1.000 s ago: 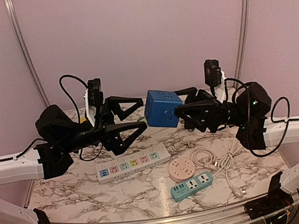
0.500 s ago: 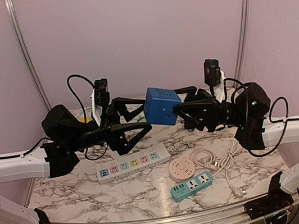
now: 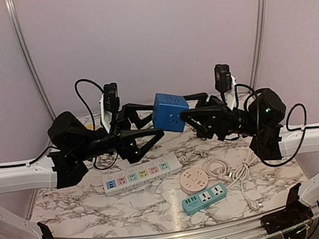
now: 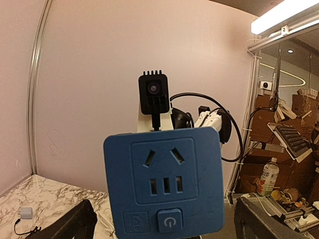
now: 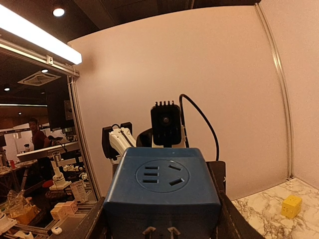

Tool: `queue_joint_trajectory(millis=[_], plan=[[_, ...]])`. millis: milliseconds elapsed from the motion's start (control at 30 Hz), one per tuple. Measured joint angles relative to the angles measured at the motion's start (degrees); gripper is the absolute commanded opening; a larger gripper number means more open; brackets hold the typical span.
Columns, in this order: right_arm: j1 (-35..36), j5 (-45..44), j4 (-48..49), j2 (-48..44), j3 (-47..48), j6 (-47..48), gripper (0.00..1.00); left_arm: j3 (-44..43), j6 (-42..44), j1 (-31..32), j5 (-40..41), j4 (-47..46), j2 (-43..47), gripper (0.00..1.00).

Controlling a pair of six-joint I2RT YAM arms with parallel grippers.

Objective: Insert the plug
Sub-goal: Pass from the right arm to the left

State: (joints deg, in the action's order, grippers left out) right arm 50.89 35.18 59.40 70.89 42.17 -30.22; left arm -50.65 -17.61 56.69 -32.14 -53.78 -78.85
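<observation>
Blue socket cube [image 3: 167, 113], held in the air above the far part of the marble bench [image 3: 96, 217], roughly midway between the two arms. The face seen by the left wrist camera carries two slanted slots, three narrow slots below them and a power button [image 4: 169, 220]. The face seen by the right wrist camera carries a round recessed outlet, and two metal prongs [image 5: 172, 230] stick out at its near lower edge.

Right end effector [image 3: 184, 113], clamped on the cube from the right side, one finger against each flank.

Left end effector [image 3: 151, 121], jaws spread wide and pointed at the cube from the left. Its dark fingers [image 4: 70, 221] flank the cube in its own view; whether they touch it cannot be told.

On the bench below:
- a white power strip [image 3: 137, 176] with pastel outlets lies towards the left;
- a round socket [image 3: 194, 180] lies to its right, with a teal power strip [image 3: 204, 198] just in front of that;
- a loosely coiled white cable [image 3: 228, 169] lies beside both.

A small yellow cube [image 5: 290, 206] rests on the marble, well apart from the held cube.
</observation>
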Motion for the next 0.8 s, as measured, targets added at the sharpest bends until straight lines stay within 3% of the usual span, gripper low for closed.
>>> queue_joint_trajectory(millis=[100, 200, 300, 433, 500, 567, 667, 800], plan=[[0.00, -0.22, -0.02, 0.00, 0.00, 0.00, 0.29, -0.09, -0.09, 0.00, 0.04, 0.02, -0.44, 0.88], [0.09, -0.22, -0.02, 0.00, 0.00, 0.09, 0.29, -0.50, -0.31, 0.00, 0.09, 0.11, -0.76, 0.71], [0.35, -0.76, -0.15, 0.00, 0.00, 0.50, 0.30, -1.31, 0.20, 0.02, 0.02, 0.11, -0.92, 0.63], [0.44, -1.11, -0.22, 0.00, 0.00, 1.20, 0.34, -1.68, 0.13, 0.04, -0.04, 0.26, -0.94, 0.30], [0.48, -1.09, -0.15, -0.02, 0.00, 1.51, 0.44, -1.90, 0.13, 0.04, -0.26, 0.63, -0.94, 0.12], [0.48, -0.96, -0.22, -0.09, 0.00, 1.81, 0.65, -2.25, 0.33, 0.04, -0.39, 1.36, -0.94, 0.01], [0.46, -0.52, -3.34, -1.31, 0.20, 3.93, 0.97, -3.45, 1.62, 0.04, -0.50, 4.57, -0.72, 0.00], [0.92, 0.79, -18.91, -4.31, 4.74, 12.63, 0.99, -4.26, 5.31, 0.07, 1.18, 13.75, 0.74, 0.00]])
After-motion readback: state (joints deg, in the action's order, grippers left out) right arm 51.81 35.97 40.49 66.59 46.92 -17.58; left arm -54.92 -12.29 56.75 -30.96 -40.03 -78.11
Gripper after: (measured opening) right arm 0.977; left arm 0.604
